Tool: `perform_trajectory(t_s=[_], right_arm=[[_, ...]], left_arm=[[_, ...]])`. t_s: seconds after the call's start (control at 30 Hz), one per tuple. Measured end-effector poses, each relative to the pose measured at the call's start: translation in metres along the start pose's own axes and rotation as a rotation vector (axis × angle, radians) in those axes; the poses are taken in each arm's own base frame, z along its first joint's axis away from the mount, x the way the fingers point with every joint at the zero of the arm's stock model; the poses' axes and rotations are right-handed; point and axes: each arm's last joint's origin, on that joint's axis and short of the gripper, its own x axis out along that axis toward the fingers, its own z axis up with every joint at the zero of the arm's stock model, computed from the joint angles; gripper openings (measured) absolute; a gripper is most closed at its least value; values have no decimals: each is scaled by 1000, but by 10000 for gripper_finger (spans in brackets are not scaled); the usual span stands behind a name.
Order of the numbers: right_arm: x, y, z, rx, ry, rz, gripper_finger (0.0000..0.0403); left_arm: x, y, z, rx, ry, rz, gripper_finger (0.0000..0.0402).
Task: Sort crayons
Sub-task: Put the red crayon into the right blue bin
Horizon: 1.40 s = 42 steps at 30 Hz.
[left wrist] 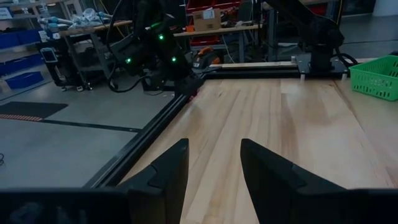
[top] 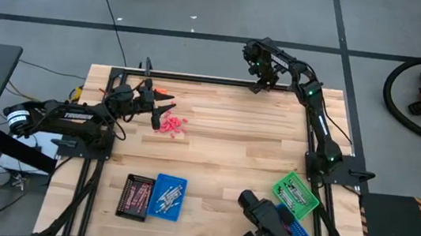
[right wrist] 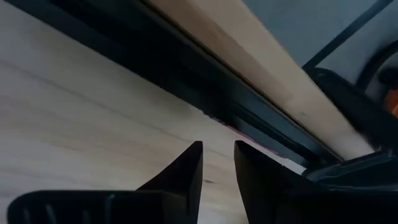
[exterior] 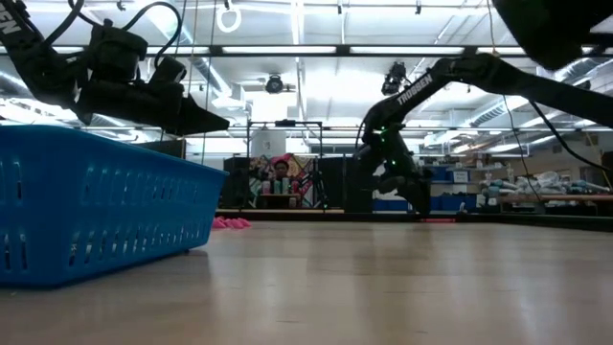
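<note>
A small heap of red-pink crayons (top: 171, 125) lies on the wooden table, left of the middle; it also shows in the low view (exterior: 230, 222). My left gripper (top: 162, 112) hovers level just beside and above that heap, open, with nothing between its fingers (left wrist: 214, 142). My right gripper (top: 260, 85) is at the table's far edge, pointing steeply down with a narrow gap between its fingers (right wrist: 217, 144) and nothing in it. A single red-pink crayon (right wrist: 249, 137) lies against the dark far rail just beyond its fingertips, low beside the gripper (exterior: 441, 219).
A black tray (top: 135, 197) and a blue tray (top: 167, 196), both with crayons in them, stand near the front left. A green tray (top: 295, 195) stands at the right above another blue tray (top: 299, 230). A dark rail (top: 199, 78) runs along the far edge.
</note>
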Motion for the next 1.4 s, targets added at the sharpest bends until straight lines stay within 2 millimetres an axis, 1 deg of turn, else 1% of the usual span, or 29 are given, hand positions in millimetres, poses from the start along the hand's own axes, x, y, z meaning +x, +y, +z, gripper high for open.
perform_trajectory(t_s=[0.07, 0.13, 0.2, 0.3, 0.53, 0.7, 0.87, 1.0, 1.17, 1.4], right_arm=[[-2, 1, -1, 39, -4, 47, 100], [-9, 8, -4, 80, -19, 70, 101], [-14, 17, -5, 115, -32, 47, 100], [-13, 23, -4, 167, -36, -30, 99], [-7, -3, -3, 414, -24, -29, 87], [-4, -12, -3, 509, -13, 0, 75], [-4, -14, 1, 561, -48, 36, 62], [-1, -14, 3, 571, -49, 68, 47], [18, -15, 9, 571, 13, 77, 36], [15, -18, 8, 525, 10, 98, 35]], left_arm=[[0, 0, 0, 0, 0, 0, 155], [0, 0, 0, 1, -4, 1, 155], [0, 0, 1, 2, -8, 1, 155], [0, 0, 1, -6, -7, -2, 155], [0, -1, 0, -27, -5, -37, 155], [0, -1, 0, -31, -6, -46, 155], [0, -1, 0, -48, -7, -48, 155], [0, -2, 0, -54, -8, -63, 155], [0, -4, 1, -53, -11, -80, 155], [0, -4, 2, -31, -21, -78, 155]])
